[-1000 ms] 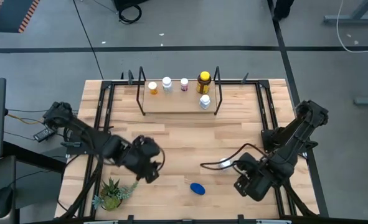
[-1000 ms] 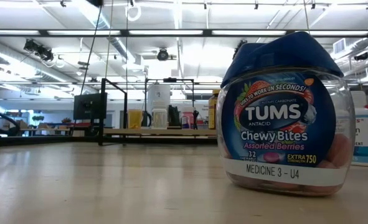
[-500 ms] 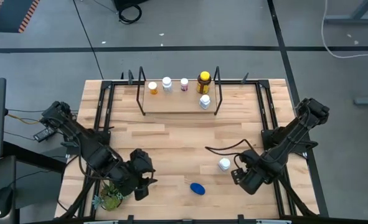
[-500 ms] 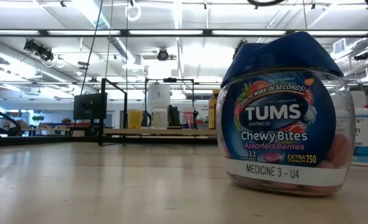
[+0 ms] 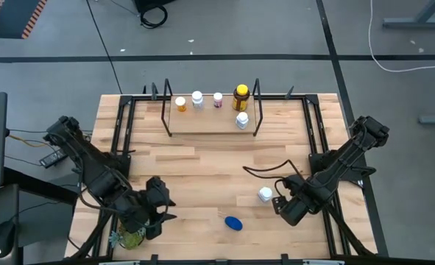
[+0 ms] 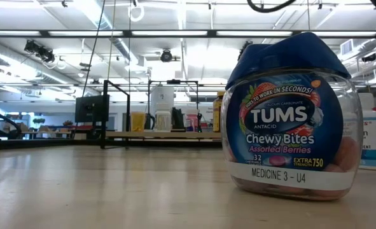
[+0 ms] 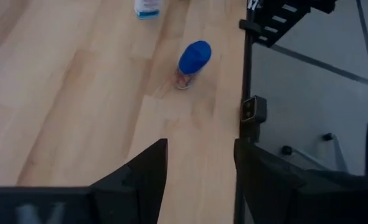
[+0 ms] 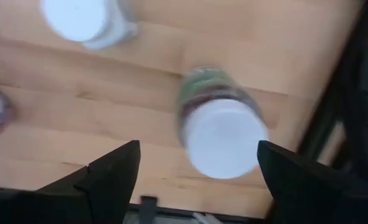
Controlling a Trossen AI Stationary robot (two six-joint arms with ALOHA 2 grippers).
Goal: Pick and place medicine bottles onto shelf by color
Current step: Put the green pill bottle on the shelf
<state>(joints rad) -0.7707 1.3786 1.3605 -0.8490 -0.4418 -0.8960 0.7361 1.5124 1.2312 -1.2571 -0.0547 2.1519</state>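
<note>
The shelf (image 5: pixel 211 116) stands at the table's far edge and carries several bottles, among them a yellow-amber one (image 5: pixel 241 94) and an orange one (image 5: pixel 180 104). A blue-capped Tums bottle (image 5: pixel 233 222) (image 6: pixel 292 114) stands near the near edge, and a white bottle (image 5: pixel 265 195) stands to its right. My left gripper (image 5: pixel 160 213) (image 7: pixel 199 163) is open, left of the blue bottle (image 7: pixel 193 59) and beside the plant. My right gripper (image 5: pixel 282 208) (image 8: pixel 199 163) is open. In its wrist view a white-capped bottle (image 8: pixel 224 132) stands between its spread fingers, untouched.
A small potted green plant (image 5: pixel 131 235) sits at the near left corner, right by my left gripper. Black frame rails (image 5: pixel 121 140) run along both table sides. A dark cable (image 5: pixel 265 173) loops over the table by my right arm. Bare wood (image 5: pixel 210 169) lies between shelf and grippers.
My left gripper has drawn back toward the table's near left corner and now sits by the plant. My right gripper has come down a little and opened wider, uncovering the white bottle beside it. No bottle has moved.
</note>
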